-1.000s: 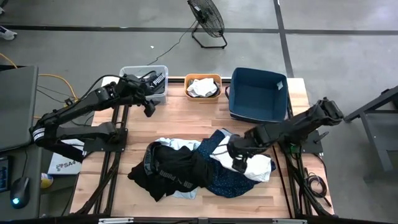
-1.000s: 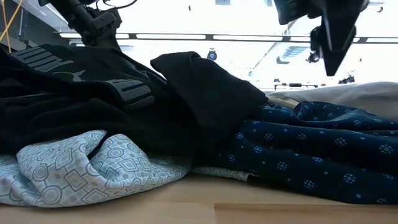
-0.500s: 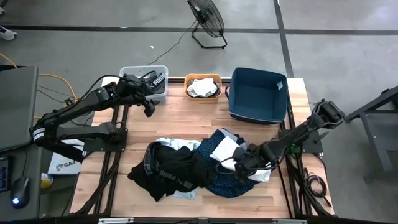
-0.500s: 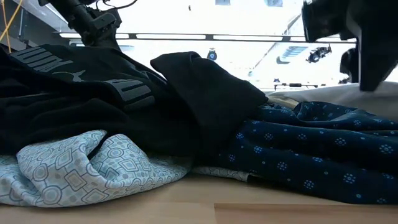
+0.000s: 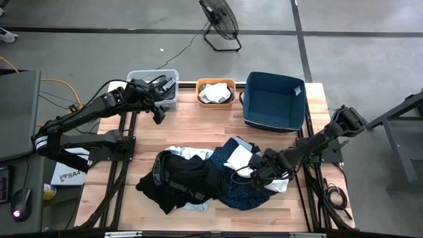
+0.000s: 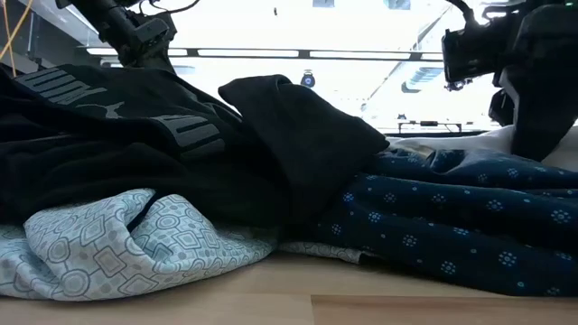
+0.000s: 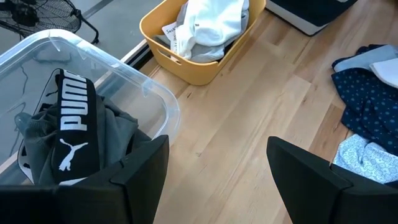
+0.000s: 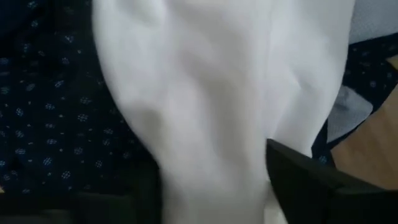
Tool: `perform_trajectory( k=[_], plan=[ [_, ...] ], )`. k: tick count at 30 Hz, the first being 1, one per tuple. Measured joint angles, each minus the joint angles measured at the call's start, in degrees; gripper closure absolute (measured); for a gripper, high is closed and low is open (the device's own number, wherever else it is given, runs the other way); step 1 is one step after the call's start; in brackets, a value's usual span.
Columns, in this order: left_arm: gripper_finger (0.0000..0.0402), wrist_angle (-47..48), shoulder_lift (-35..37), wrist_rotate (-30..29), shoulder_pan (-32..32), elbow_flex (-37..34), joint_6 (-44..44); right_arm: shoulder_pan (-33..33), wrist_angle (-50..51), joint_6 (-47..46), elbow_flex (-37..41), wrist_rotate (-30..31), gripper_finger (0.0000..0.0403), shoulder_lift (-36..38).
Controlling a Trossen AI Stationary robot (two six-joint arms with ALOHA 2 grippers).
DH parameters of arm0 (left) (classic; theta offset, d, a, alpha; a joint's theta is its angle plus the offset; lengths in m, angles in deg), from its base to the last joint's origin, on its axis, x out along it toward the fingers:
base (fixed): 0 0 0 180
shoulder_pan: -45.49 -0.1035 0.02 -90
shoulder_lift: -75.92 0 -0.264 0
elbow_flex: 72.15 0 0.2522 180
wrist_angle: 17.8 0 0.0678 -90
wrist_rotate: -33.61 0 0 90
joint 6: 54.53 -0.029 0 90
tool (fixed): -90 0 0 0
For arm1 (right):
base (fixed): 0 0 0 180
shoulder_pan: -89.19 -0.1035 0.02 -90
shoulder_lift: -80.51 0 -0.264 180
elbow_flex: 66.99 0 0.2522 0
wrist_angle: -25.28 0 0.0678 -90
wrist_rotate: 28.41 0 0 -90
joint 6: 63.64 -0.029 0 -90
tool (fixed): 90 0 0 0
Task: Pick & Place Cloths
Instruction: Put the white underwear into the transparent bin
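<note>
- Some sorting looks done already: the clear bin (image 5: 154, 88) at the table's far-left corner holds a black garment with white lettering (image 7: 68, 134), and the orange bin (image 5: 215, 93) in the middle of the far edge holds white fabric (image 7: 208, 25).
- The dark blue bin (image 5: 274, 100) at the far-right corner looks empty from above.
- Most of the work is left, I'd say. A heap sits toward the near edge: a black garment (image 5: 182, 182) on the left of it, the navy dotted cloth (image 6: 461, 230) on the right, a light blue patterned piece (image 6: 117, 239) at the front, a white cloth (image 8: 211, 93) on top at the right.
- The right gripper (image 5: 254, 174) is down on the right side of the heap, its fingers (image 8: 305, 168) set either side of the white cloth. They press into the fabric, but I can't tell whether they have clamped it.
- The left gripper (image 7: 214, 168) hangs over the bare table just beside the clear bin, fingers spread and empty.
- In the way: the white cloth lies on the navy one, so a pinch could drag both up. The cloths overlap and may tangle.
- Around: a fan (image 5: 220, 23) on the floor beyond the far edge.
</note>
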Motion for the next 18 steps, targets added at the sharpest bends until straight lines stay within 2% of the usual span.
perform_trajectory(
  k=[8,10,14,18],
  plan=[
    [0.0135,0.0,0.0,0.0,0.0,0.0,0.2,2.0,0.0,4.2,0.0,-1.6,0.0375,0.0],
    [0.0135,0.1,0.0,0.0,0.0,0.0,0.2,2.5,-0.6,4.7,0.0,-1.8,0.039,0.0],
    [0.0135,0.1,0.0,0.0,0.0,0.0,0.2,3.7,-1.1,5.5,-1.1,-0.9,0.0395,0.1],
    [0.0135,0.1,0.0,0.0,0.0,0.0,0.2,4.7,-1.1,8.7,-3.7,3.1,0.0395,1.5]
  ],
)
